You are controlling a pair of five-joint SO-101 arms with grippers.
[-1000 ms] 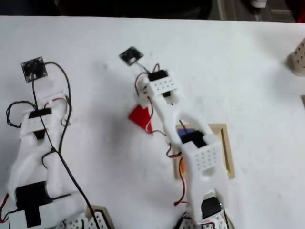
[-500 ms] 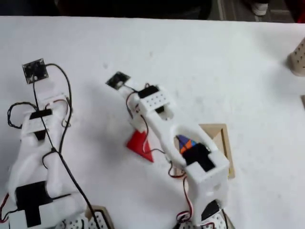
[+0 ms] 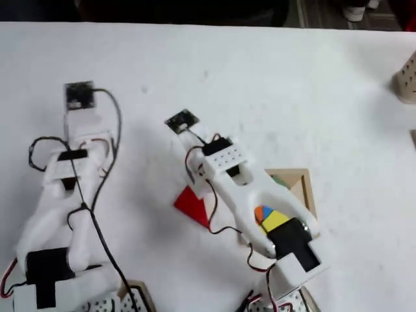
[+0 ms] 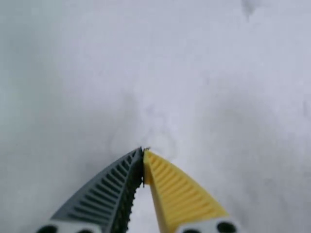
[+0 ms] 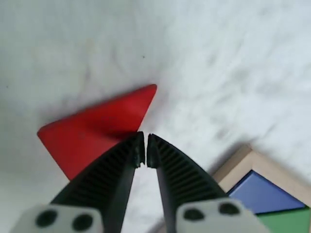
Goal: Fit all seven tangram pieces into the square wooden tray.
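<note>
Where the red triangle (image 5: 87, 128) ends, the right end effector (image 5: 146, 148) sits closed.

Left arm (image 3: 60, 205) and right arm (image 3: 239, 187) lie stretched forward side by side, each with jaws closed.

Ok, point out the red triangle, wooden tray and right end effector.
red triangle (image 5: 87, 130), right wrist view, its centre.
wooden tray (image 5: 279, 174), right wrist view, its rim.
right end effector (image 5: 146, 145), right wrist view, between fingertips.
</note>
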